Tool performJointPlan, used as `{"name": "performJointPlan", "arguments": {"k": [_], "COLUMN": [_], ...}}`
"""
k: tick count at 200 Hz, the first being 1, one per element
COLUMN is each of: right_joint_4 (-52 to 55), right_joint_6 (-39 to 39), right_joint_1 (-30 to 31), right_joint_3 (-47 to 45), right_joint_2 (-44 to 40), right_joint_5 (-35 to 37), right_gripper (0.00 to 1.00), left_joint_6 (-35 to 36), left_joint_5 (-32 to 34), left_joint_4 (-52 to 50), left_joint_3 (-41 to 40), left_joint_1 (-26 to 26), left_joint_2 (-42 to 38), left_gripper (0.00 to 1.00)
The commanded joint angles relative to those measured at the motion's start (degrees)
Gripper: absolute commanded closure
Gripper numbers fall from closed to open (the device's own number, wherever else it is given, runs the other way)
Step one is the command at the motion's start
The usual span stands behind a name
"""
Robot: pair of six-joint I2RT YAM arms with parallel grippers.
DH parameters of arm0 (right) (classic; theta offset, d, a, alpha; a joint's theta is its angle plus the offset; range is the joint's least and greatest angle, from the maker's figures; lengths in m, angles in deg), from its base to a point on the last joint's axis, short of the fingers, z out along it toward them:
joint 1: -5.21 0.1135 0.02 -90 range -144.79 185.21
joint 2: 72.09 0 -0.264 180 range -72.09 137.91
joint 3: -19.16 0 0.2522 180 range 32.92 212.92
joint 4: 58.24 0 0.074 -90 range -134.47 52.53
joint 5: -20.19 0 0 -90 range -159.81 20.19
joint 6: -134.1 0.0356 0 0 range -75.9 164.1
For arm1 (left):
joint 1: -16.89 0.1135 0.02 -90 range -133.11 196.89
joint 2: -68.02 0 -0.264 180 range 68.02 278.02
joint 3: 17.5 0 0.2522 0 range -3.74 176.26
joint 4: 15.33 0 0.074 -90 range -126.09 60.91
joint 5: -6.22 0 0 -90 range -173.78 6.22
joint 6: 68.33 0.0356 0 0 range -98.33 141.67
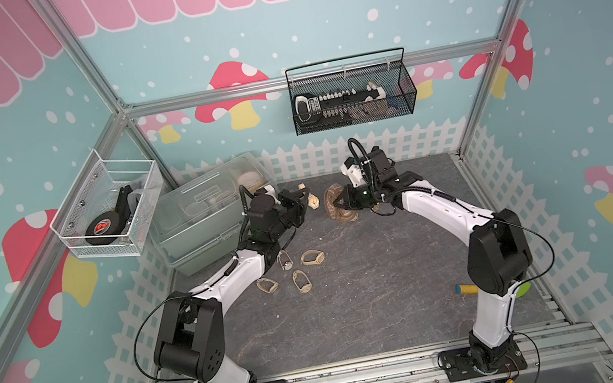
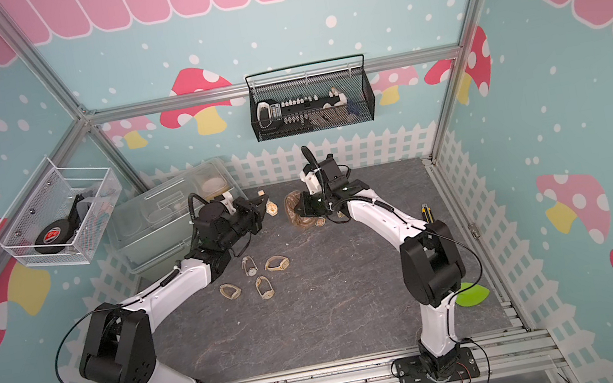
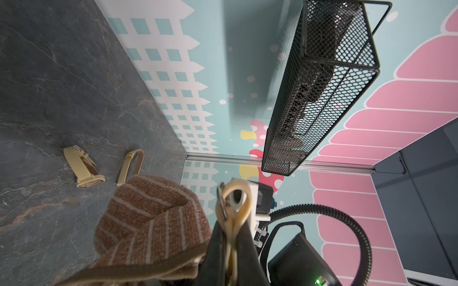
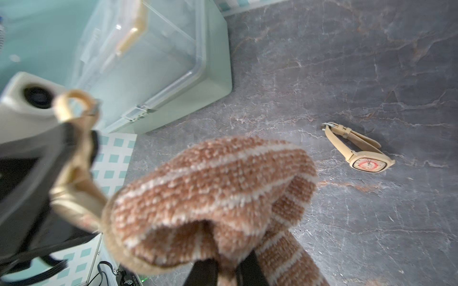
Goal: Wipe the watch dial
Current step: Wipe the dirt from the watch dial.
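Top views both show the grey table (image 1: 357,302) with the clear box (image 1: 196,223) at its far left corner. The right gripper (image 1: 340,201) is clamped on the striped cloth (image 1: 344,215); the left gripper (image 1: 304,201) pinches the watch (image 1: 313,201) by its strap (image 3: 231,232), off the table, just beside the cloth. Four more watches (image 1: 312,257) lie near the left arm (image 1: 226,277).
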Motion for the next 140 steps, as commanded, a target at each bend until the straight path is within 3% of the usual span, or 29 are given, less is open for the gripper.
{"name": "performJointPlan", "arguments": {"k": [1, 68, 140], "right_joint_4": [-1.82, 1.33, 2.74], "right_joint_6": [0.58, -1.84, -2.48], "right_joint_1": [0.67, 4.98, 7.36], "right_joint_3": [-2.94, -0.72, 9.46], "right_joint_2": [-4.05, -5.28, 5.92], "right_joint_5": [-1.24, 0.37, 0.69], "right_gripper": [1.0, 1.0, 1.0], "left_joint_6": [-0.93, -1.62, -1.6], "left_joint_5": [-0.85, -1.08, -1.7], "left_joint_4": [2.62, 4.49, 4.58], "left_joint_3": [0.65, 1.16, 2.8], "left_joint_1": [0.16, 0.08, -0.39], "left_joint_2": [0.37, 2.66, 3.64], "left_gripper": [1.0, 1.0, 1.0]}}
